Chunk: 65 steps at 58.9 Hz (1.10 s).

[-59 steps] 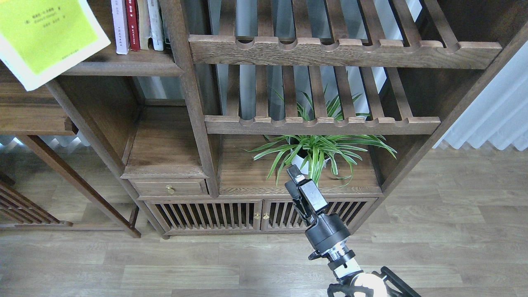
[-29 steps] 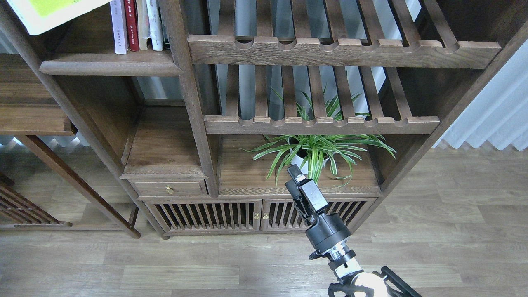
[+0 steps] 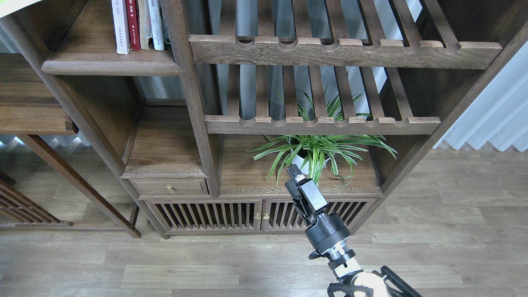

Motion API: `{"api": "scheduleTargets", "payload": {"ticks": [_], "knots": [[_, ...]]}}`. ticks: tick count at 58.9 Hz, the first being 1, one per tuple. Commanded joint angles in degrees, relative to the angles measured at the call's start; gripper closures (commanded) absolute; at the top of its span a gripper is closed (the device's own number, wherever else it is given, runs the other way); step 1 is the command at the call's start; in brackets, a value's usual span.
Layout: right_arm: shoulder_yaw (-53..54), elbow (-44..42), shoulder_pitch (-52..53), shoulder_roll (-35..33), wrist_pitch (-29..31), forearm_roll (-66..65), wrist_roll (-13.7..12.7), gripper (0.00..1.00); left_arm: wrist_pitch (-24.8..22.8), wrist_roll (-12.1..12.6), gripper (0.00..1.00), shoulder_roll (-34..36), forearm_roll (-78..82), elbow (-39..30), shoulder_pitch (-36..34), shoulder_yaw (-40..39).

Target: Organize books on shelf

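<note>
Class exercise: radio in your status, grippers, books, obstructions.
Right gripper low by the plant, empty; left out of view. Yellow-green book just a sliver, top left. Other books upright on shelf. Nothing blocking.

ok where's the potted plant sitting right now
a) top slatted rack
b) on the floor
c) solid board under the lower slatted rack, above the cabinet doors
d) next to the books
c: the potted plant stands on the solid board beneath the lower slatted rack, just above the slatted cabinet doors.

Only the right arm (image 3: 330,235) shows: glossy black gripper (image 3: 293,173) block, rounded dark grey wrist, silver ring, white ball joint, black bracket below it
</note>
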Motion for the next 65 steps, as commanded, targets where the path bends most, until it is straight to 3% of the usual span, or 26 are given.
{"api": "scheduleTargets", "payload": {"ticks": [1, 22, 65], "knots": [[0.0, 0.0, 0.03, 0.0, 0.0, 0.05, 0.0, 0.02, 0.0, -0.49, 0.99, -4.15, 3.13, 3.57, -0.02, -1.49], [0.0, 0.0, 0.03, 0.0, 0.0, 0.05, 0.0, 0.02, 0.0, -0.67, 1.0, -13.47, 11.22, 5.42, -0.11, -4.92], [0.44, 0.0, -0.06, 0.0, 0.0, 0.05, 0.0, 0.02, 0.0, -0.76, 1.0, -30.26, 22.55, 23.08, -5.03, -7.29]]}}
